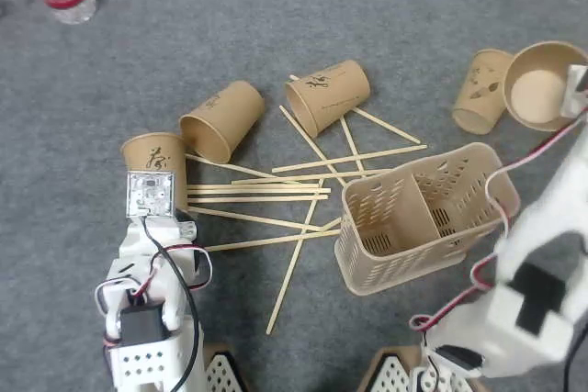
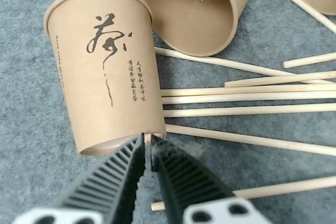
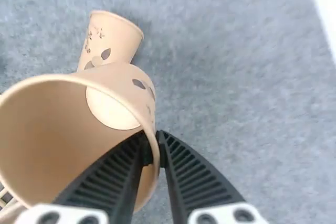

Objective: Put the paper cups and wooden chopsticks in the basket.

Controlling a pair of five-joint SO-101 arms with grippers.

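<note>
Counting five paper cups (image 1: 220, 119), one basket (image 1: 395, 262), roughly a dozen loose chopsticks (image 1: 257, 192).

Jaws pinch the rim of a paper cup (image 3: 58, 124); a second cup (image 3: 107, 40) lies beyond on grey carpet (image 3: 236, 51)

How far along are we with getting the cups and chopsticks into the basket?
Done: nothing yet; the basket looks empty. In hand: the left claw is shut on nothing, and the right claw on the rim of a cup. Left: the held cup, four loose cups lying down, and all the chopsticks.
</note>
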